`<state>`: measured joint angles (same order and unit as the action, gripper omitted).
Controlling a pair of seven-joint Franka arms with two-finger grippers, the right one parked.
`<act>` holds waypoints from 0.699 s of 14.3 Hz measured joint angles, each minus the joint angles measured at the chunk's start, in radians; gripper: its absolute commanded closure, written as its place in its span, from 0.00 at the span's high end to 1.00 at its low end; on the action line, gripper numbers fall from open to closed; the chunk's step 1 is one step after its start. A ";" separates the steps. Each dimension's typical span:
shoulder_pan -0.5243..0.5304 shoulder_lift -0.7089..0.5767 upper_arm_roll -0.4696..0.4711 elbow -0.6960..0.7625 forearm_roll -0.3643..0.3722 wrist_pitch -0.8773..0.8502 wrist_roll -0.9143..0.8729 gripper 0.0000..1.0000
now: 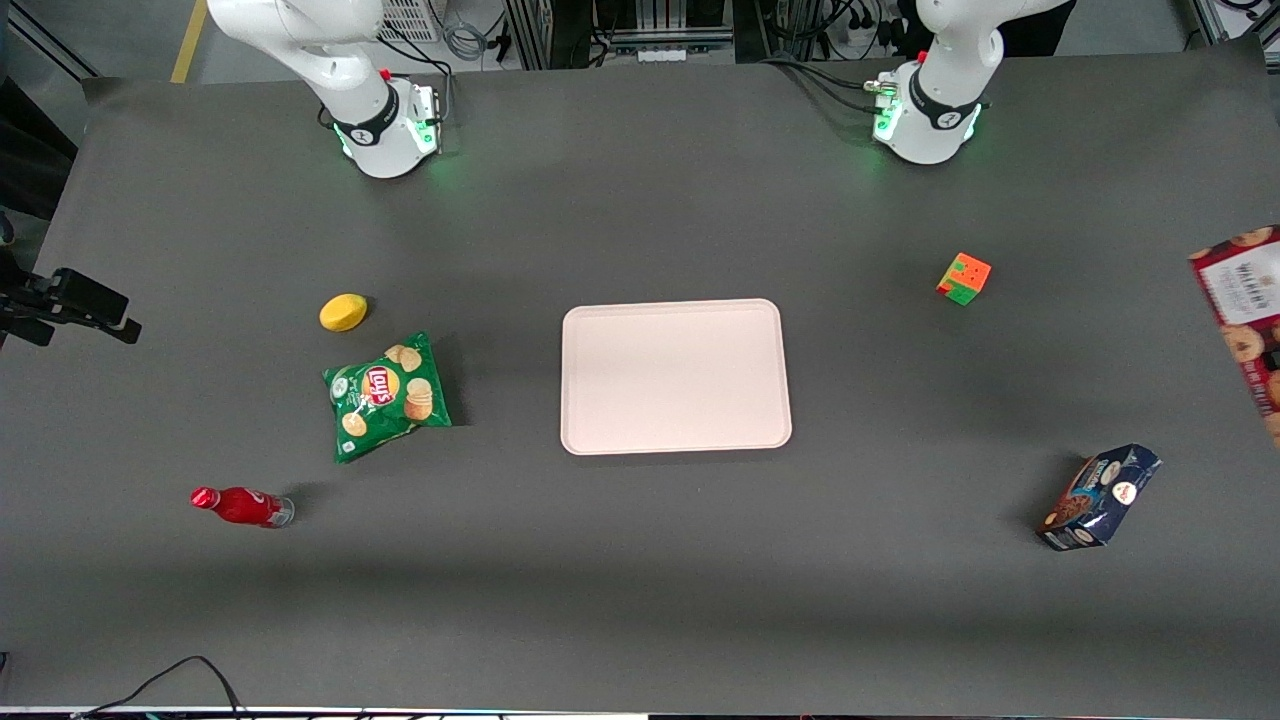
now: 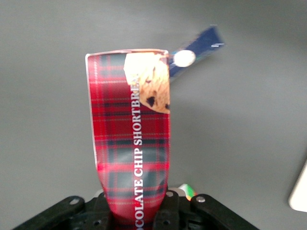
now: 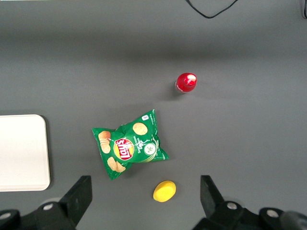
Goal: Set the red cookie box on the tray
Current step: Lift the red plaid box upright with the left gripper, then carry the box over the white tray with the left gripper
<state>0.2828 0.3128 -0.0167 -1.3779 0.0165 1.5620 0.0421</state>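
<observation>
We've got glossy white rounded shells on the working arm, with a black band around its base and a green light glowing there. Little red button up top, and a bunch of black cables trailing off it. The claw is matte black plastic with small silver screws in its chunky body.

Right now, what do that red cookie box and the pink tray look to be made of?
The red cookie box, held in the gripper, looks like glossy printed cardboard: flat tartan panels with a sheen. The tray looks like smooth matte plastic, judging by its even pale pink surface, rounded corners and low moulded rim.
</observation>
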 measured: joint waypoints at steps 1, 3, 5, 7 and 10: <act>-0.004 -0.011 -0.059 0.000 0.014 -0.011 -0.067 0.21; -0.009 -0.027 -0.163 0.000 0.024 -0.030 -0.185 0.19; -0.014 -0.028 -0.262 -0.001 0.031 -0.034 -0.270 0.18; -0.021 -0.023 -0.368 -0.006 0.031 -0.034 -0.366 0.18; -0.051 -0.007 -0.529 -0.022 0.046 0.002 -0.549 0.19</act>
<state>0.2323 0.3054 -0.5454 -1.3995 0.0621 1.5638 -0.5072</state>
